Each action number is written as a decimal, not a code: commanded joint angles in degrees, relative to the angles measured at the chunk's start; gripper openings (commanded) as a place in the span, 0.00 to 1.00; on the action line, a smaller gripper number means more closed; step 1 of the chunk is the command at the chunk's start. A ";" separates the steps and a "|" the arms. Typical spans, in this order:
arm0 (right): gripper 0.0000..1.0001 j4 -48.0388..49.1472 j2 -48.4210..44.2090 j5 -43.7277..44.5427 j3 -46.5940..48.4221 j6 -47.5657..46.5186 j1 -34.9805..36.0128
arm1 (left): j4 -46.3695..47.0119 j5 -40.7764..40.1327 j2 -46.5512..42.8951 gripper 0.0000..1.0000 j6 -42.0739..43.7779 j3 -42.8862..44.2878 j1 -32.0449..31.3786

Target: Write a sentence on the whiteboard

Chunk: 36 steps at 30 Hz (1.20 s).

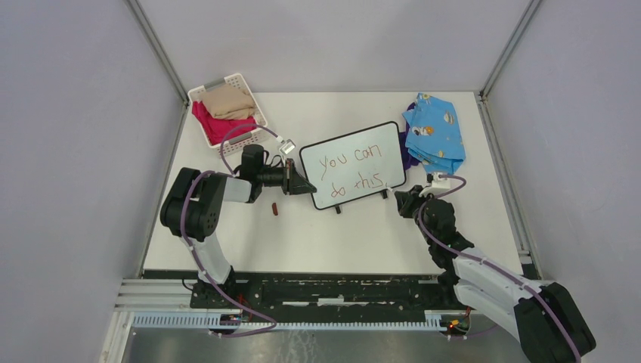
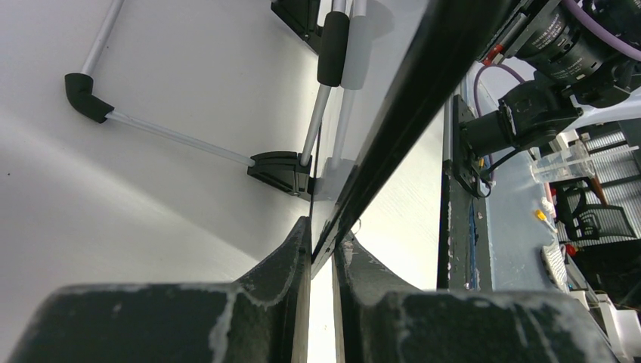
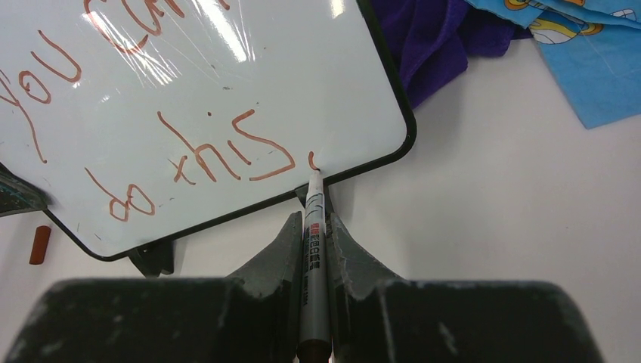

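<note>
1. Finish the small mark begun after "this" near the 5 o'clock corner of the whiteboard [image 1: 352, 164]. Press the marker [image 3: 314, 249] lightly, as little white is left before the black frame.
2. Grip the marker firmly in the right gripper [image 3: 311, 223], jaws closed on the barrel, tip forward and touching the board.
3. Brace the board with the left gripper [image 2: 323, 249], jaws pinched on the frame at the 9 o'clock edge. Judging by that thin hold, avoid hard strokes that might twist the board.
4. Steer clear of the purple cloth [image 3: 431, 45], just beside the corner at 1 o'clock from the tip.
5. Placed mid-table and tilted, with two black feet at the 6 o'clock edge, between the white basket [image 1: 257, 106] at 10 o'clock and the blue cloth [image 1: 436, 136] at 2 o'clock.
6. Small, rectangular, glossy white, with rounded corners and a thin black frame. Reads "you can do this" in reddish-brown strokes, with glare across the upper line.
</note>
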 commanded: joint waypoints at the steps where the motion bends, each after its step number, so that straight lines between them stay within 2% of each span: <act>1: 0.00 -0.63 -1.74 -0.28 2.74 -0.63 -0.23 | -7.96 -7.31 1.72 0.02 2.44 -0.35 -0.35; 21: 0.00 -12.37 -16.94 -5.33 6.23 0.02 -0.30 | -11.19 -8.89 -0.57 0.03 3.80 0.41 -0.73; 26: 0.00 -15.64 -19.05 -6.50 7.28 -0.98 -0.22 | -15.31 -10.95 -2.37 0.19 5.87 1.24 -1.38; 30: 0.00 -17.44 -20.83 -6.80 7.79 -1.79 -0.27 | -16.95 -12.22 -4.16 0.27 6.54 1.12 -1.66; 35: 0.00 -18.68 -22.48 -7.28 8.15 -2.32 -0.23 | -19.25 -14.34 -7.18 0.62 7.81 0.48 -1.64; 36: 0.00 -18.70 -22.71 -7.44 8.20 -2.34 -0.22 | -19.81 -14.84 -7.81 0.86 8.13 0.36 -1.66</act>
